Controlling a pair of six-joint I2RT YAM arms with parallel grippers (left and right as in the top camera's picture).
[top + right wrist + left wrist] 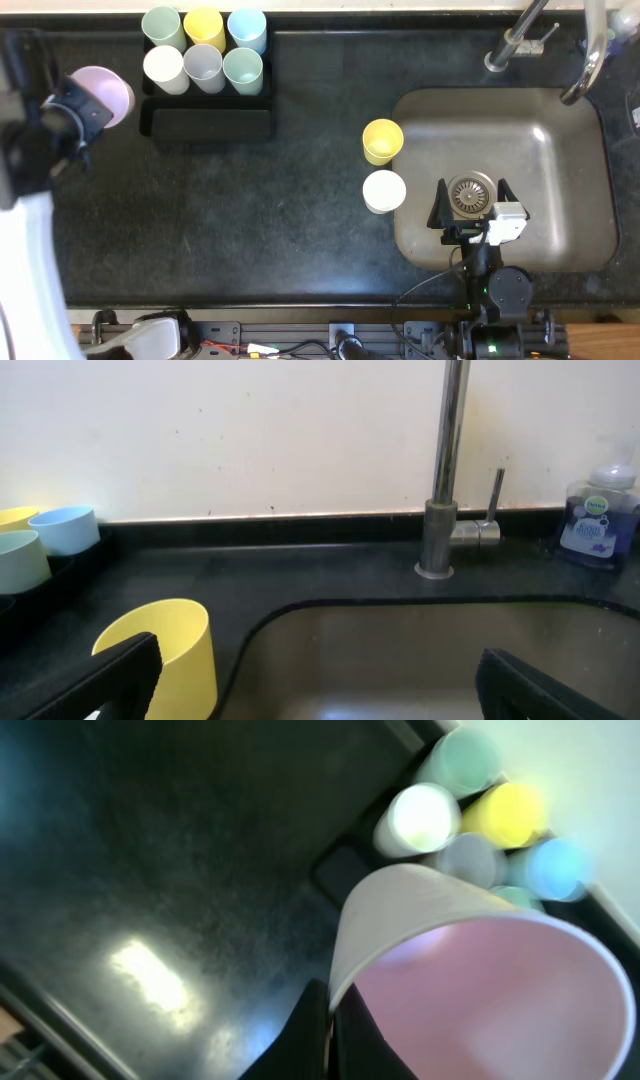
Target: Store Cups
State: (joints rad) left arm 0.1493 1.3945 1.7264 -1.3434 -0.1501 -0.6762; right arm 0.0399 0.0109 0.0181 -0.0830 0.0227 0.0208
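Left claw pinches the rim of a smooth, tapered pink cup beside the black rack of cups; right claw hangs spread above the brushed steel sink.

The only print in sight is on the front label of the blue soap bottle, which stands on the worktop near the tap. A pale patch near the label's top carries dark lettering, with fainter marks beneath. All of it is too small to read.
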